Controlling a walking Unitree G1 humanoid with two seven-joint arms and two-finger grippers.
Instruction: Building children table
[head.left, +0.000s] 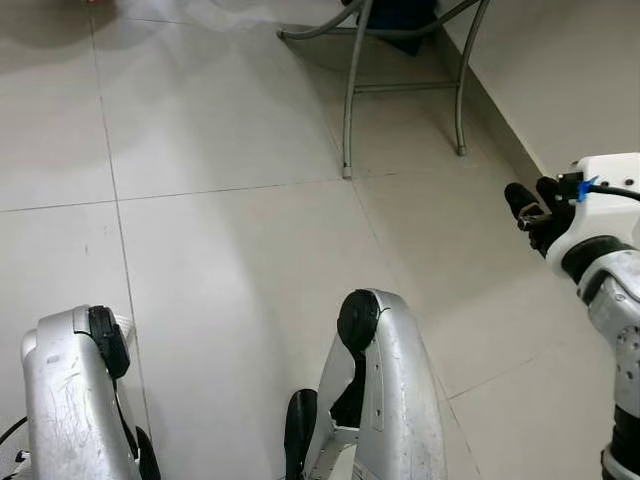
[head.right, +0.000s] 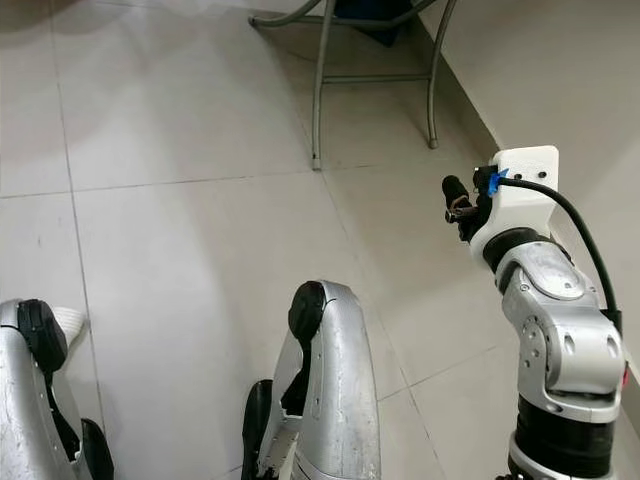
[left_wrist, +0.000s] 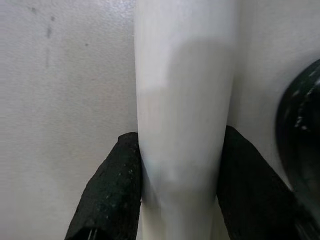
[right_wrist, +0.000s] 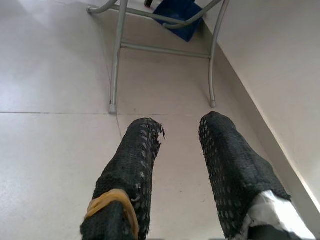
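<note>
Left gripper (left_wrist: 180, 165): fingers (left_wrist: 107, 192) clamped on a white tube (left_wrist: 185, 100), one black pad pressed to each side. The tube runs straight out from between the pads over pale floor. A dark rounded shape (left_wrist: 302, 145) sits at 3 o'clock of the wrist picture; too close and blurred to identify.

Right gripper (right_wrist: 182, 165): fingers apart with a plain gap between them, holding and touching nothing. One finger carries a yellow band (right_wrist: 112, 200) near its base; the other has a white wrap (right_wrist: 272, 210). In the head views this gripper (head.right: 458, 205) is raised at 3 o'clock on its silver arm (head.right: 555, 340), with a white housing (head.right: 525, 185) and black cable behind it.

Floor (head.left: 230, 250): large pale tiles with thin joints.

Metal frame (head.left: 400, 85): grey tubular legs at 12 o'clock in the head views, standing near the wall (head.left: 570, 70). The right wrist view adds a blue object (right_wrist: 182, 15) under this frame, next to the wall.

Robot legs (head.left: 385, 390): two silver limbs at 6 and 7 o'clock in the head views. A little white (head.left: 124, 326) shows beside the 7 o'clock limb, possibly the tube's end.
</note>
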